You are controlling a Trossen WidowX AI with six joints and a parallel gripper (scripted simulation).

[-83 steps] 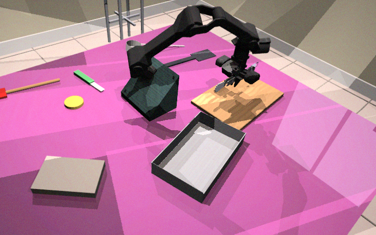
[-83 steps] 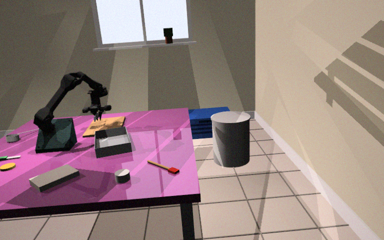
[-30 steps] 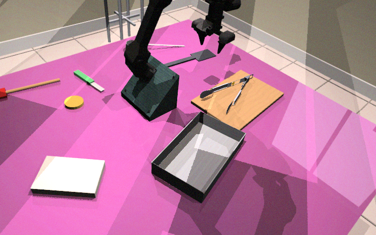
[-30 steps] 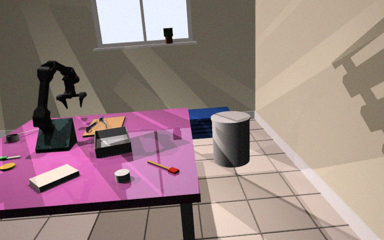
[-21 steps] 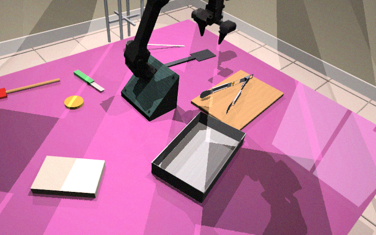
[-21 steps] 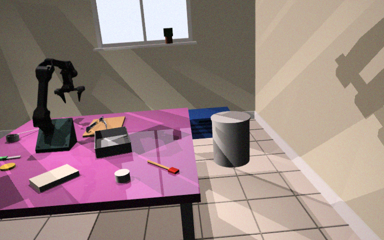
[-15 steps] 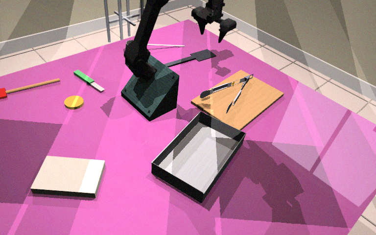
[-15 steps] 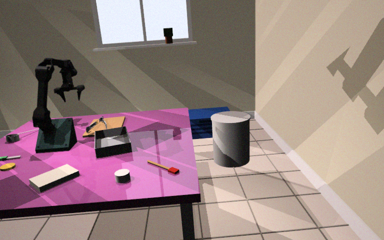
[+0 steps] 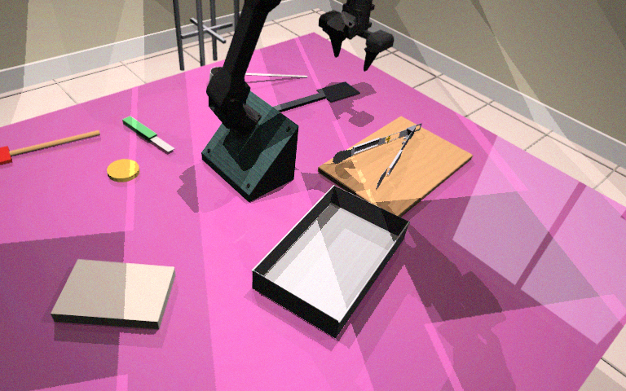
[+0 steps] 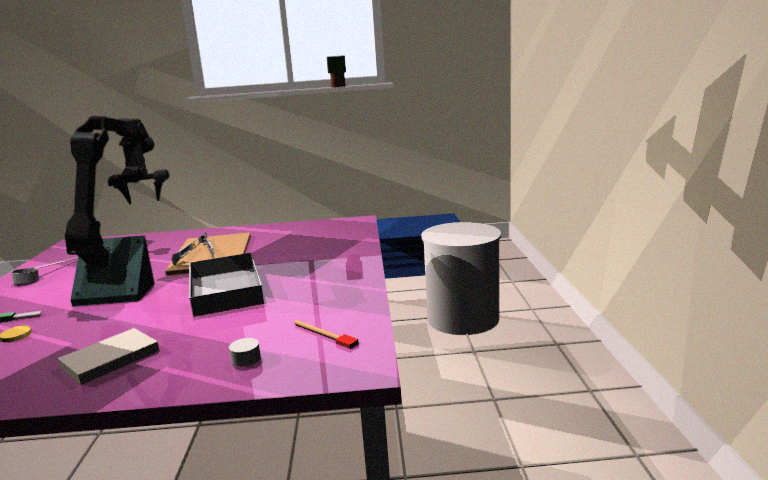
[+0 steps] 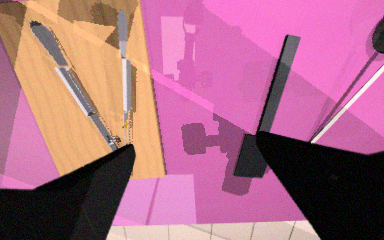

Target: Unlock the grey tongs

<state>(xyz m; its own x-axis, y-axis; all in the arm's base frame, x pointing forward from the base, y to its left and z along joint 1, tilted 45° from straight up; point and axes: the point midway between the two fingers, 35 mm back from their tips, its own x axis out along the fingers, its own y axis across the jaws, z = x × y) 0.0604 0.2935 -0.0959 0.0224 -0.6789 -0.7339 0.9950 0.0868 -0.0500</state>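
Tongs (image 9: 385,149): laid open in a V on the wooden board (image 9: 434,161); judged thin, stiff, light, slippery.
Best hold: judged near the hinge.
Gripper (image 9: 353,51): spread wide, nothing held.

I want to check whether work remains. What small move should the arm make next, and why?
Probably none beyond holding clear. The tongs lie spread in a V on the wooden board, the roasting tin holds nothing, and the gripper hangs open, high above the table, touching nothing.

One tongs (image 9: 385,148), one board (image 9: 434,159), one tin (image 9: 295,295).
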